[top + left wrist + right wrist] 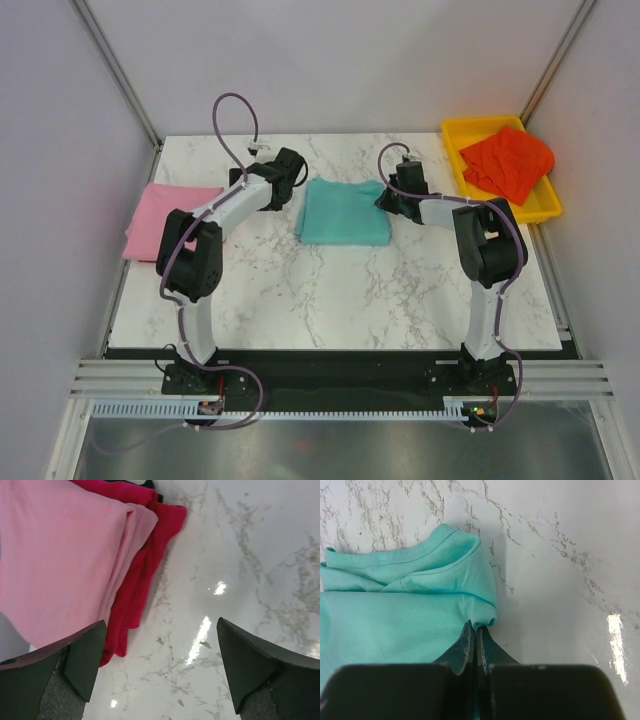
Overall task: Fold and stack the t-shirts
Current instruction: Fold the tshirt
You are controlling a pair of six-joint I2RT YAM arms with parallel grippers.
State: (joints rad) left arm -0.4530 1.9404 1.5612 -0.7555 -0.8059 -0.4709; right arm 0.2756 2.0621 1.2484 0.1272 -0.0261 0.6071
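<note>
Ok, we're roughly halfway, as far as we can judge. The pink shirt lies folded on top of the crimson shirt at the left edge of the desk, so two are done and stacked. The teal shirt lies mid-desk as a neat folded rectangle, well apart from that pile, so it's folded but not yet stacked. Right jaws are together at the teal shirt's near corner, by the collar end, and clamped on the fabric, and the wrist cam shows cloth pinched btwn the tips. Left jaws are wide apart and empty, over bare marble just beside the pink/crimson pile. The orange-red shirt sits crumpled in the yellow tray at the far right, unfolded. Left to do, we reckon: carry teal over onto the pile, then pull out the orange-red one, fold and stack it.
</note>
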